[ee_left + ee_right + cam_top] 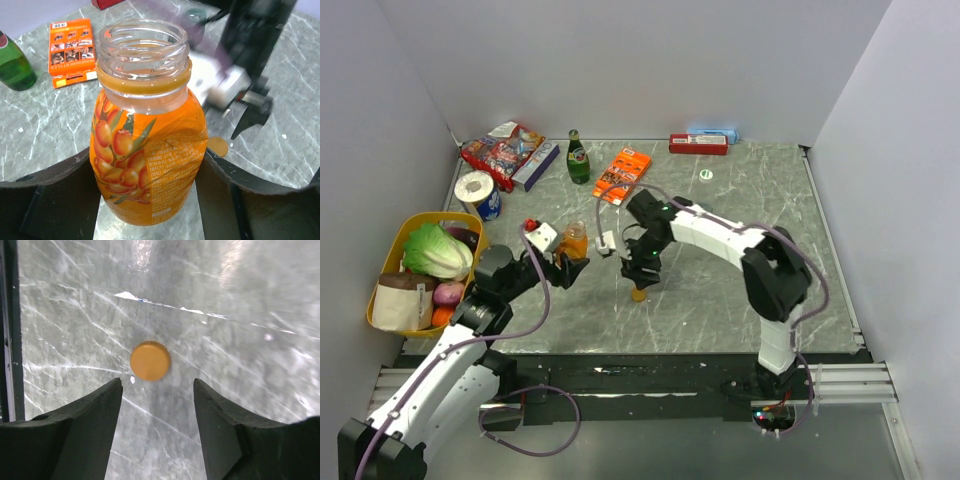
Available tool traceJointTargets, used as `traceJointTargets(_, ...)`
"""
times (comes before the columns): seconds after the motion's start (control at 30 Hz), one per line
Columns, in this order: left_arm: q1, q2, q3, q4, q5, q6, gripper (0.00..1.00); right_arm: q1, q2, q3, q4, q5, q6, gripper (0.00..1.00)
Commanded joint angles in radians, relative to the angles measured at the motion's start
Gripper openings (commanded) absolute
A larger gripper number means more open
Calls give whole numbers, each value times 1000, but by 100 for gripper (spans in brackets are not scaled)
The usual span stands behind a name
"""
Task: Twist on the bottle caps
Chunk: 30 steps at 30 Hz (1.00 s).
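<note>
My left gripper (570, 265) is shut on the squat orange bottle (575, 241) and holds it upright. In the left wrist view the bottle (150, 150) fills the middle, and its mouth is open with no cap on it. The orange-brown cap (639, 294) lies flat on the table to the bottle's right and also shows in the left wrist view (217, 146). My right gripper (642, 272) is open just above it. In the right wrist view the cap (150, 361) lies just beyond the gap of my right gripper (157, 385). The whitish cap (706, 174) lies far back. The dark grey-green bottle is partly in view.
A tall green glass bottle (578, 158), an orange box (622, 175), a red box (698, 144), a snack bag (500, 150) and a tape roll (475, 188) stand at the back. A yellow basket (388, 262) of vegetables sits at the left. A white part of my left gripper is beside the orange bottle.
</note>
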Motion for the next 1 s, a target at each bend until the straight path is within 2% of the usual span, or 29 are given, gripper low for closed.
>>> traceJointTargets(0.0,2,-10,29,-34,20,-18,1,-12,-120,-113,156,-112,-25,68)
traceJointTargets(0.03,1,-12,33,-40,24,-53,1,-9,-125,-152,206,-109,-30,69)
traceJointTargets(0.23,4,-4,69,-71,30,-45,1,-4,-44,-130,222,-105,-44,68)
traceJointTargets(0.6,18,20,67,-62,6,-45,1,26,-54,-213,182,-88,-261,70)
traceJointTargets(0.97,24,27,59,-57,7,-50,1,46,-59,-273,287,-2,-249,69)
